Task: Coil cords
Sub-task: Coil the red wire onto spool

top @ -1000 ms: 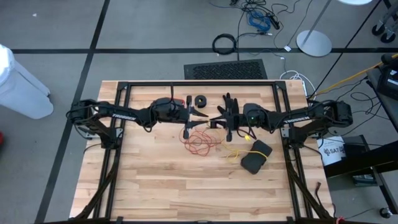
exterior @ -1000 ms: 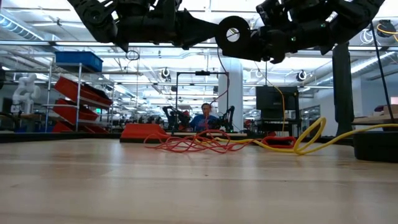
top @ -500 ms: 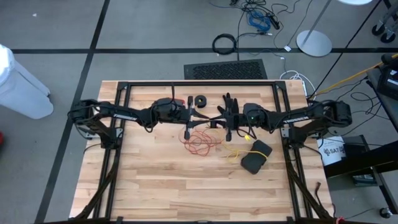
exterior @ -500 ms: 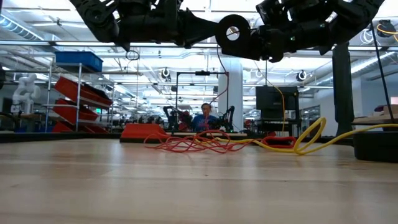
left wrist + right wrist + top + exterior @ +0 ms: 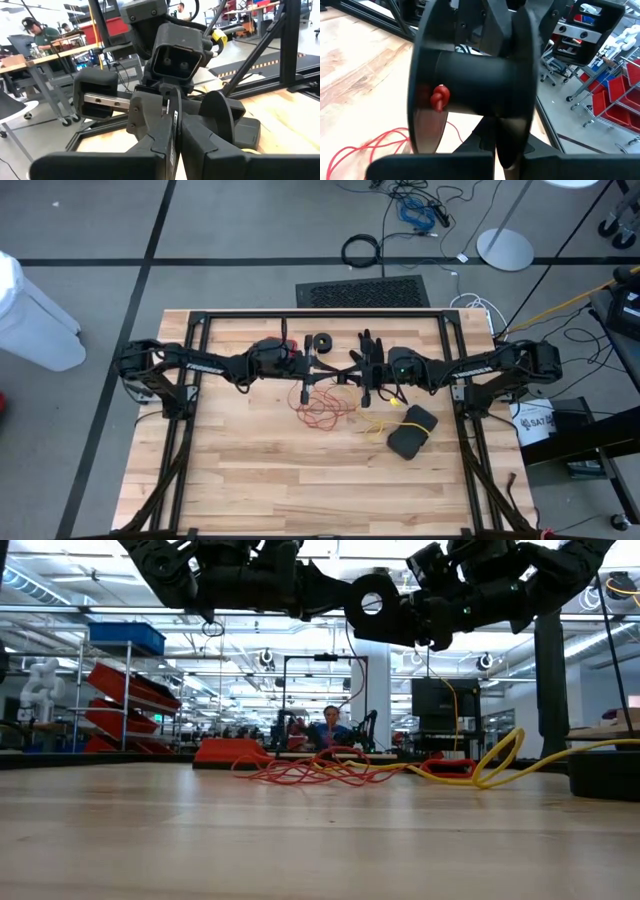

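A black reel (image 5: 372, 602) is held high above the table between my two grippers. A knotted end of the red-orange cord (image 5: 439, 97) sits on its hub. The cord drops to a loose pile (image 5: 320, 406) on the table, which also shows in the low view (image 5: 305, 771). My left gripper (image 5: 326, 366) and my right gripper (image 5: 352, 372) meet tip to tip, both shut on the reel. The yellow cord (image 5: 381, 425) lies loose on the table by the right arm. A second black reel (image 5: 322, 342) rests on the table behind the grippers. My left gripper pinches a thin flange of the reel (image 5: 173, 131) between its two fingers, seen edge-on. It comes level from the table's left. The reel is lifted clear of the table. My right gripper pinches a reel flange at its rim (image 5: 516, 125) between its two fingers. It comes level from the table's right. The hub lies across the view, and the red-orange cord hangs slack from it.
A black glove (image 5: 369, 343) lies behind the right gripper. A black pouch (image 5: 412, 432) lies at the near right. A black frame (image 5: 320, 314) runs along the table's far and side edges. Bare wood lies toward the near edge.
My right gripper has stayed almost still, and the reel with it. The reel stays raised between both grippers. The red-orange pile has kept still.
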Tool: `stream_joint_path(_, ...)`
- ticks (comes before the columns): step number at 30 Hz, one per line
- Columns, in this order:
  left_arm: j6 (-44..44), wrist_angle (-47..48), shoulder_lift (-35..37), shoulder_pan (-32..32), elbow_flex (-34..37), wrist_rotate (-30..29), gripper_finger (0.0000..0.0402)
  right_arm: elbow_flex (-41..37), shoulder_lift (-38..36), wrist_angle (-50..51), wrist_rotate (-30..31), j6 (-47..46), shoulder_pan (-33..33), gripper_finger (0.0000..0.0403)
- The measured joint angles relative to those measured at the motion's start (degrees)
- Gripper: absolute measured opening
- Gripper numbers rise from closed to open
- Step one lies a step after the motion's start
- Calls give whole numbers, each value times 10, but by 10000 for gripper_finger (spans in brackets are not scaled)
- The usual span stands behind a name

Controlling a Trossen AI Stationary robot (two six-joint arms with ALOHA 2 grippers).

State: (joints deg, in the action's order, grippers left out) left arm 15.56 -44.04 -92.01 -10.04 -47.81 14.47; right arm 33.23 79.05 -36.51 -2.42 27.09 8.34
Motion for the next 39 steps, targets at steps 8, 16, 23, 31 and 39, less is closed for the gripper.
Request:
stream_joint_path(8, 16, 4, 0, -1, 0, 0, 8, 0, 0, 2, -1, -3, 0, 0)
stream_joint_path(16, 32, 4, 0, 0, 0, -10, 4, 0, 0, 3, 36, -1, 0, 8)
stream_joint_path(23, 40, -1, 4, 0, 0, -19, 2, 0, 0, 7, 65, 0, 0, 68)
stream_joint_path(31, 63, 7, 43, 0, 3, -72, 1, 0, 0, 12, 191, -1, 0, 101)
stream_joint_path(39, 121, 11, 59, 19, 3, -261, 1, 0, 0, 17, 185, -45, 0, 81)
